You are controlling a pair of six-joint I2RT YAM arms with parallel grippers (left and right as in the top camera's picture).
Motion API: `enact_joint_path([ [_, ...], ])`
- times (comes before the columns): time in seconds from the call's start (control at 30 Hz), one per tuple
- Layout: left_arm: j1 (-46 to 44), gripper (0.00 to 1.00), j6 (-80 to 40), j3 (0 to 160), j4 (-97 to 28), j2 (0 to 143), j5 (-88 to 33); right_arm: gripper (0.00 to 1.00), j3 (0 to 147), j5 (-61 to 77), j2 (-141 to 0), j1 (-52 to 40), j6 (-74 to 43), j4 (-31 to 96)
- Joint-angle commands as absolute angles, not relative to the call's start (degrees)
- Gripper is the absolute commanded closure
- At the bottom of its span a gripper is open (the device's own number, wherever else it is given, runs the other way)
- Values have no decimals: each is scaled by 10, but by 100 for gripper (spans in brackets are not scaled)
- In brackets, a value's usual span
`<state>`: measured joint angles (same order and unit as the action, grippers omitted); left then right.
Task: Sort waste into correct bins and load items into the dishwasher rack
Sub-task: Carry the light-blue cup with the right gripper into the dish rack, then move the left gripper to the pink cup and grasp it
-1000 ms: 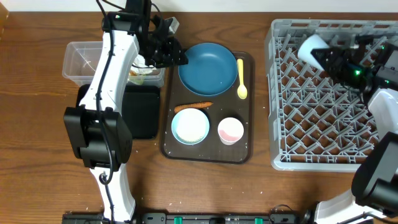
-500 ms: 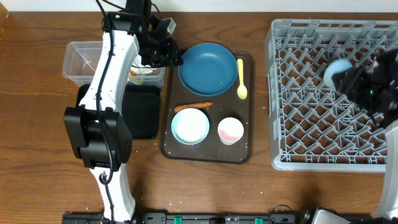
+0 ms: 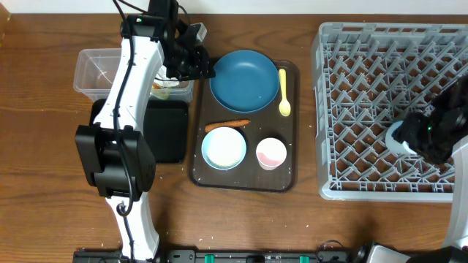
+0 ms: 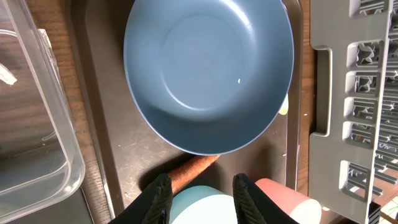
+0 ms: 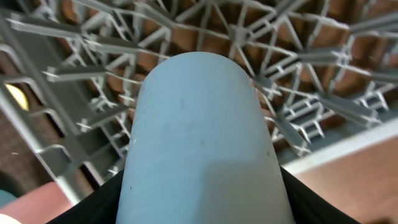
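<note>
Overhead, right hand (image 3: pixel 402 137) over dishwasher rack (image 3: pixel 358 88); wrist view, light blue cup (image 5: pixel 199 130) clasped

Right pincer (image 3: pixel 411 134) carried light blue cup (image 3: pixel 395 138) from dishwasher rack (image 3: pixel 351 109) far-left corner toward near edge.

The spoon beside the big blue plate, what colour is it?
The spoon is yellow, and the overhead view shows it best.

In the black right claw (image 5: pixel 199 208) is a plain, smooth light blue plastic cup (image 5: pixel 199 124). Behind it, the grey lattice plastic crate (image 5: pixel 298 68) shows brown wood through its gaps. Ahead of the black left claw (image 4: pixel 202 199), the round dark blue plate (image 4: pixel 208 74) is uniform, with a thin orange stick (image 4: pixel 189 171) nearer the claw.
</note>
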<state>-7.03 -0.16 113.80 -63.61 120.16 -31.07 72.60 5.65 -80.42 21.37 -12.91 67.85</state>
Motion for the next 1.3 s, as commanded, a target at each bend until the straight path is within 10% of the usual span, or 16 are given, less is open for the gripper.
enact_joint_path([
  [0.0,-71,65,0,1134,-637,1198,-304,52,730,23,-809,217,-121,691],
  [0.63,-71,65,0,1134,-637,1198,-304,51,730,24,-920,194,-122,690],
  [0.9,-71,65,0,1134,-637,1198,-304,21,730,27,-928,194,-122,686],
  [1.27,-97,64,14,1135,-674,1184,-304,20,792,86,-928,194,-121,691],
])
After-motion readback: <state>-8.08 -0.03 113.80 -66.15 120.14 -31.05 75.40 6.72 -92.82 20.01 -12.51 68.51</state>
